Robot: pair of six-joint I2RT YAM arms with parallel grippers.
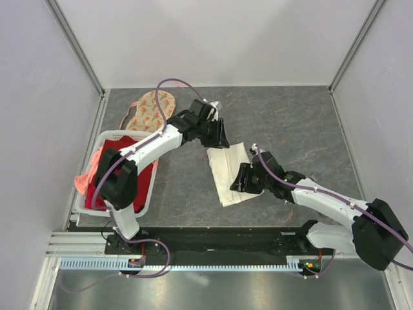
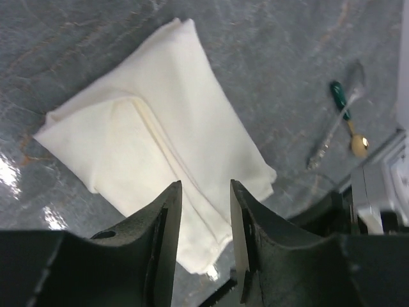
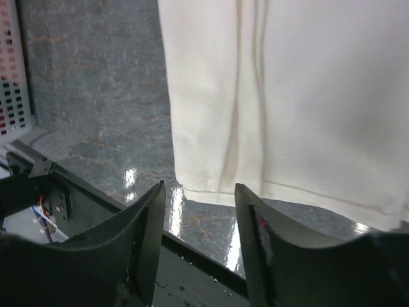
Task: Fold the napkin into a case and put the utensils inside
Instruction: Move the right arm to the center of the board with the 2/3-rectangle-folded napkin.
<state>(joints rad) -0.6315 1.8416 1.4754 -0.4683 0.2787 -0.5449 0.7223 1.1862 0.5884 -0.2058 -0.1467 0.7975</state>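
Note:
The cream-white napkin (image 1: 229,173) lies flat on the grey table, folded into a narrow layered rectangle; it also shows in the left wrist view (image 2: 153,121) and the right wrist view (image 3: 300,96). My left gripper (image 1: 219,139) is open and empty, just above the napkin's far end (image 2: 206,185). My right gripper (image 1: 248,179) is open and empty at the napkin's right side, its jaws just off a cloth edge (image 3: 199,187). Slim blurred utensils (image 2: 339,121), one with a gold bowl and a green section, lie on the table beyond the napkin; they are hidden in the top view.
A white basket (image 1: 87,194) at the left holds a red cloth (image 1: 132,171); a pink cloth (image 1: 82,181) hangs over its rim. A peach floral cloth (image 1: 151,110) lies behind it. The basket's wall shows in the right wrist view (image 3: 13,83). A black rail runs along the near edge.

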